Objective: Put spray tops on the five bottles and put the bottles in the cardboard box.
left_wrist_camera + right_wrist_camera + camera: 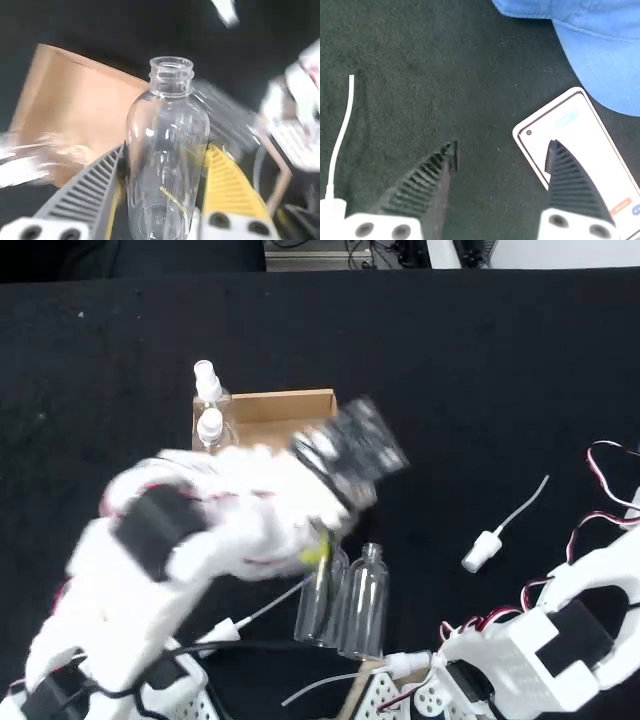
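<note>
We see a bare-necked bottle (167, 125) clamped between the grey and yellow fingers of the left gripper (166, 150), which is closed snugly on its sides. The left wrist view shows this hold, while from above the arm covers most of it. The high view gives us the setting instead. The bottle (322, 605) is held up above the table, near the box (285, 405). Two topped bottles (207, 380) are at one end of the box. Three loose tops (483, 548) lie apart on the table (480, 370), one near each arm's base. In the right wrist view, the right gripper (502, 147) is spread wide with nothing in it. It hangs over the table beside a phone (570, 135), a blue cloth (600, 45) and a top's thin tube (342, 130).
</note>
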`<state>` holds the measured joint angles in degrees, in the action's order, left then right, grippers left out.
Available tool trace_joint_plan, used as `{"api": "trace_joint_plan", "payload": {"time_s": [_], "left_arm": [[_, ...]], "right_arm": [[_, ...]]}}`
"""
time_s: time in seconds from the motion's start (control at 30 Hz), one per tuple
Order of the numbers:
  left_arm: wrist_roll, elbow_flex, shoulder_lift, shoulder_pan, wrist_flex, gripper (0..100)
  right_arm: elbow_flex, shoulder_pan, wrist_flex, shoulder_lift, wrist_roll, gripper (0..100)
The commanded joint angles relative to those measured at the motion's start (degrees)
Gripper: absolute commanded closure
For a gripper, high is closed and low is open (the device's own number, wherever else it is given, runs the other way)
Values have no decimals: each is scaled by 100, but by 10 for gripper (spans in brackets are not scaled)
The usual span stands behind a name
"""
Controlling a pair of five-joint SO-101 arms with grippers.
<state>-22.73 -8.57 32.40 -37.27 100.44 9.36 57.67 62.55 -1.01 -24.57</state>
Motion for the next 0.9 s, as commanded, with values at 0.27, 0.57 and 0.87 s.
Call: {"api": "trace_joint_plan", "payload": {"time_s": [0.27, 0.57, 0.87], "left_arm": [[141, -1956, 686, 4875, 35, 820], [-220, 110, 545, 7336, -378, 820], [-774, 4224, 484, 8796, -3402, 820]], "right_arm": [[-1235, -624, 1565, 92, 141, 740], [-1042, -1521, 2145, 760, 440, 740], [787, -2954, 2119, 2826, 501, 740]]}}
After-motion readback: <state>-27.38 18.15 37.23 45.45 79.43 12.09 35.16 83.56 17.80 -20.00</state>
